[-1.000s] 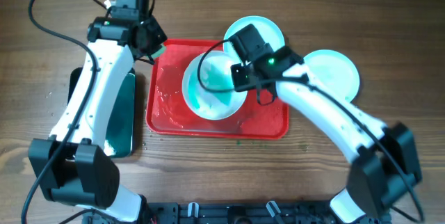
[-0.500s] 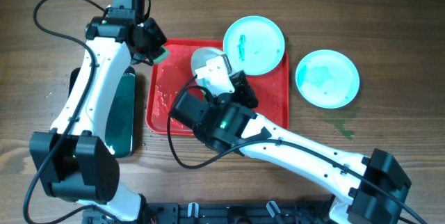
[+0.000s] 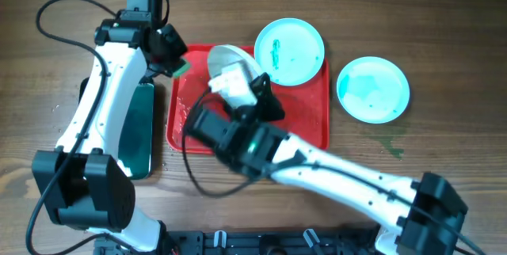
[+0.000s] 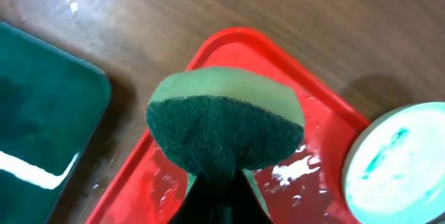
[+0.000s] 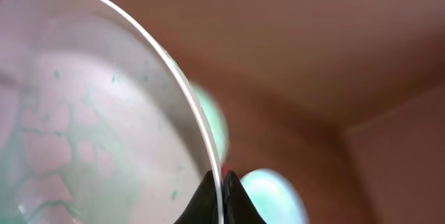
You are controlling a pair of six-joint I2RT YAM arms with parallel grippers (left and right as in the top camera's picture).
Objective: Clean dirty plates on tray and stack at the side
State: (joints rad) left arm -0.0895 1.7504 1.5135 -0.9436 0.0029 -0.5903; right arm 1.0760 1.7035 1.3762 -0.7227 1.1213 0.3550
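We held one plate (image 5: 104,113) by its rim in the clamped right gripper (image 5: 222,182), tilted on edge above the tray's (image 3: 313,128) far end. Our left gripper (image 4: 215,179) pinched the sponge (image 4: 226,123) over the tray's far-left corner, the plate just to its right.

I can read no word, number, brand or sign in any of my views. The red tray (image 3: 310,100), the lifted plate (image 5: 104,113), the two other plates (image 3: 290,51), the green sponge (image 4: 226,123) and the dark basin (image 4: 42,113) show plain surfaces, with no lettering I can make out.
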